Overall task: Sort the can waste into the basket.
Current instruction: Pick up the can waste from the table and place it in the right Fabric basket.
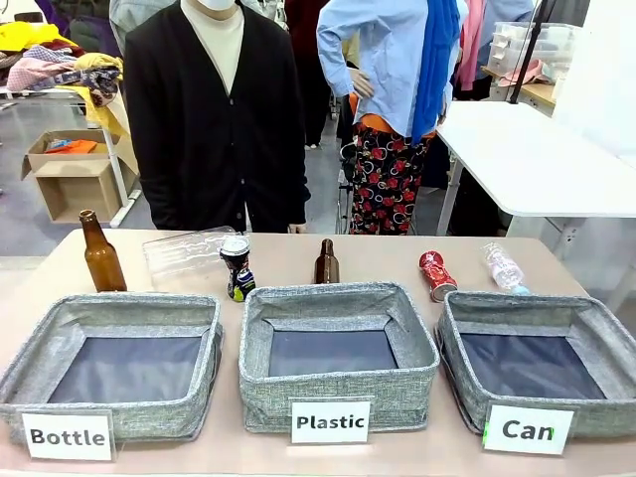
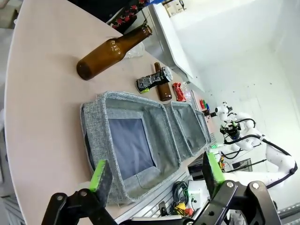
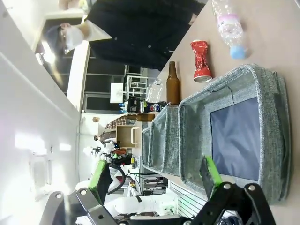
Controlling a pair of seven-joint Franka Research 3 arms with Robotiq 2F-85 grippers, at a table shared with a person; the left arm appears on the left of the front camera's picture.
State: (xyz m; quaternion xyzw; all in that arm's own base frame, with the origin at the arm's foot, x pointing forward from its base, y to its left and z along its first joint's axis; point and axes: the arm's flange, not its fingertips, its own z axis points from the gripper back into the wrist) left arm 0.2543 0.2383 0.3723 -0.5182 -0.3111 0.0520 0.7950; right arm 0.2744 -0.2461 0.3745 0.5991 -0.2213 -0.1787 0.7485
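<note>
left gripper (image 2: 156, 171) and right gripper (image 3: 155, 172) are gaping wide, holding nothing | red can (image 1: 436, 275) is lying at 11 o'clock of Can basket (image 1: 527, 301) | Pepsi can (image 1: 237, 268) is standing by Plastic basket (image 1: 328, 290), risking landing there

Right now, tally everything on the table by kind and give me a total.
Brown glass bottles: 2
Clear plastic bottles: 2
Crushed cans: 2
Grey baskets: 3
Total: 9

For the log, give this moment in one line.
Pepsi can, red can on table | Can basket empty | left gripper open | right gripper open
</note>
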